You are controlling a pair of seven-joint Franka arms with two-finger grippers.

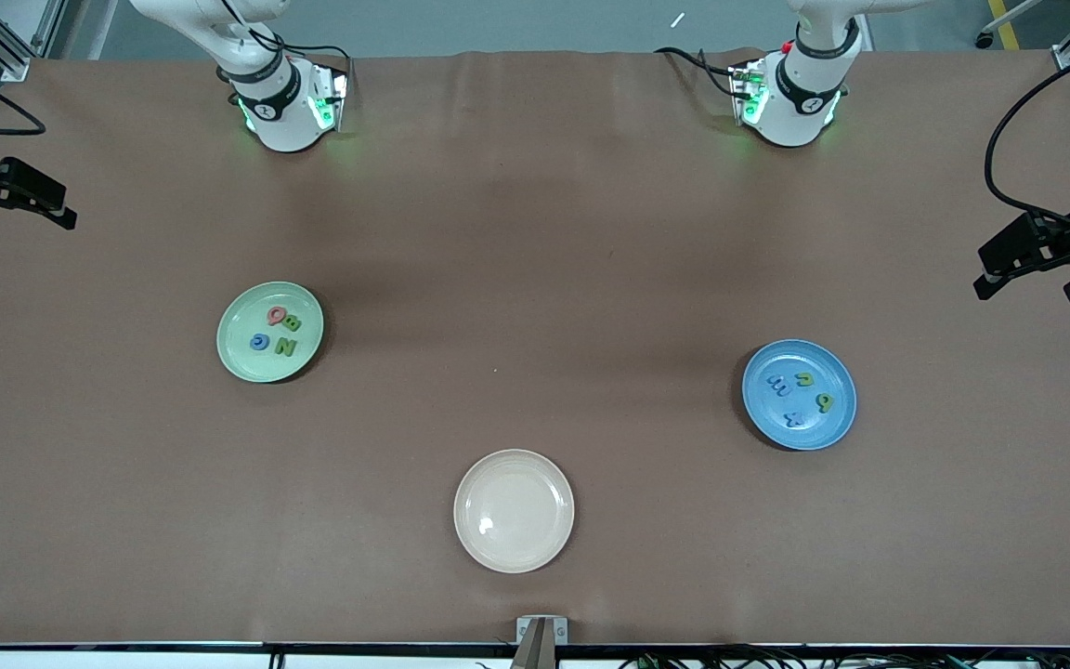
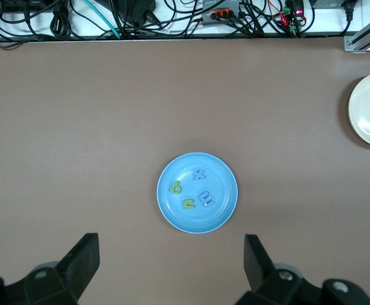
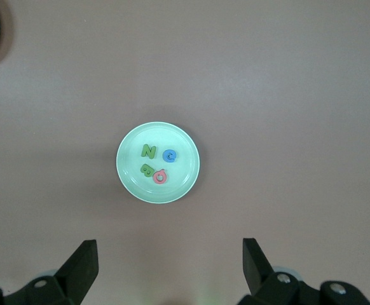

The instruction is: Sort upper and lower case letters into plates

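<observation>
The pale mint green plate [image 1: 240, 321] lies toward the right arm's end of the table. It holds a pink Q [image 1: 277, 316], a green B, a blue C and a green N [image 3: 149, 151]. The blue plate [image 1: 828, 427] lies toward the left arm's end and holds a blue m [image 1: 775, 381], a green n, a green q and a blue x [image 2: 201, 173]. My left gripper [image 2: 171, 244] hangs open high over the bare table beside the blue plate [image 2: 217, 216]. My right gripper [image 3: 170, 244] hangs open high beside the mint plate [image 3: 166, 190]. Both are empty and at the side edges of the front view.
An empty cream-beige plate [image 1: 514, 510] sits near the table's front edge, between the two others. My black grippers stick in over each end of the table [image 1: 6, 190] [image 1: 1050, 246]. Cables run along the front edge [image 2: 140, 16].
</observation>
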